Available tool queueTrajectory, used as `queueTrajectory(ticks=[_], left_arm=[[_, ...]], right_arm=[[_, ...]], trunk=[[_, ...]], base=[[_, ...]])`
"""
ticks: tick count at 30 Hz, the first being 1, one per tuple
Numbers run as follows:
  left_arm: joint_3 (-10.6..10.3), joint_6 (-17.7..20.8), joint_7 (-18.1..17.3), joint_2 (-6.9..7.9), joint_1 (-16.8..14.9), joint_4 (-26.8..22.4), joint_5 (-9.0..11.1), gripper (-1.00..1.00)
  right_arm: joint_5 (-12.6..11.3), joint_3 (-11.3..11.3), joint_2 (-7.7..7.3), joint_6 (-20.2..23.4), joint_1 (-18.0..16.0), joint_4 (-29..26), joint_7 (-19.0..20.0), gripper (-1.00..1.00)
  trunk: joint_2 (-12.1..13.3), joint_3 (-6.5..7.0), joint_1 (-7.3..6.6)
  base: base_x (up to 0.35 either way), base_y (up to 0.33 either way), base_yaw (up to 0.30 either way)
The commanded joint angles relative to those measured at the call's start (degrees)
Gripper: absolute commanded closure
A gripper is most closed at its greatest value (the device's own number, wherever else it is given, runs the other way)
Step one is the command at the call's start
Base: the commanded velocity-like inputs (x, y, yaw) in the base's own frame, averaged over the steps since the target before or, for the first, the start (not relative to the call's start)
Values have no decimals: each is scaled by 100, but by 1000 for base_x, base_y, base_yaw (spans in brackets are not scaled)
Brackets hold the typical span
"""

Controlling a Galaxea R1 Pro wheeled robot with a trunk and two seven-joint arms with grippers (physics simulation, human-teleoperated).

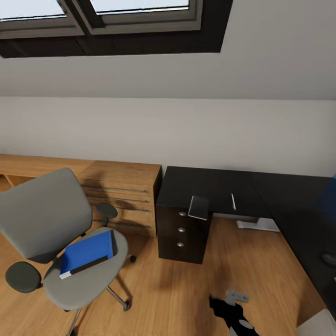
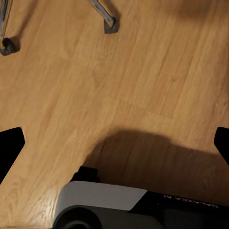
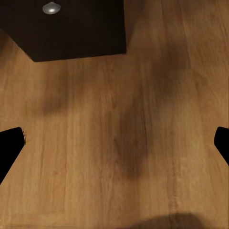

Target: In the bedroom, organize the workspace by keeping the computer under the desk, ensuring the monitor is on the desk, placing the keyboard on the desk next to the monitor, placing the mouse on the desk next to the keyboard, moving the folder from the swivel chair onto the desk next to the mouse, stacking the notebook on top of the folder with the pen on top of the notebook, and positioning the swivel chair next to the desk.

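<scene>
Head view: grey padded swivel chair with black armrests and chrome star base (image 1: 56,233) at 8 o'clock, standing on light wooden plank floor (image 1: 186,289). Flat bright blue folder with dark spine (image 1: 87,253) lying on the chair seat, tilted, touching the padding. Long glossy black L-shaped desk (image 1: 219,186) from centre out to 3 o'clock, against the pale wall. Drawer unit with three round silver knobs (image 1: 181,229) under the desk's left end. Small dark rectangular notebook with pale edge (image 1: 199,207) on the desk's front edge, just above the drawer unit, partly overhanging. Thin pale silver-white pen (image 1: 233,201) on the desktop, near the notebook toward 3 o'clock, apart from it. Small rounded dark shape on the desk's right wing at 4 o'clock, cut by the frame edge; mouse or not, cannot tell. Light wooden dresser (image 1: 123,193) just beside the desk toward 9 o'clock. Dark-framed window (image 1: 116,18) at 12 o'clock.

Left wrist view: left gripper (image 2: 114,143) over bare floor, black fingertips (image 2: 9,145) wide apart at opposite frame edges, nothing between. Chrome chair legs with castors (image 2: 109,21) beyond.

Right wrist view: right gripper (image 3: 114,143) also spread apart, holding nothing, over floor; drawer unit corner with one silver knob beyond.
</scene>
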Motion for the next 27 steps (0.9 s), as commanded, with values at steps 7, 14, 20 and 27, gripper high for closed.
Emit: queueTrajectory(ticks=[7,14,20,27], left_arm=[[173,-31,26,62,-5,163,70,-100],[454,-382,-10,71,-2,767,71,-100],[538,-1178,-86,73,-4,1346,64,-100],[559,-1637,-546,92,-5,1901,63,-100]], right_arm=[[11,-22,1,-743,-3,753,-8,-100],[9,-24,11,-1221,-3,1164,-8,-100],[4,-24,-7,-1630,2,1476,-16,-100],[-5,-24,-12,-1870,5,1598,-24,-100]], trunk=[[-4,-38,0],[-4,-72,0],[-4,-98,0],[-4,-120,0]], base=[[0,0,232],[0,0,238],[0,0,239],[0,0,253]])
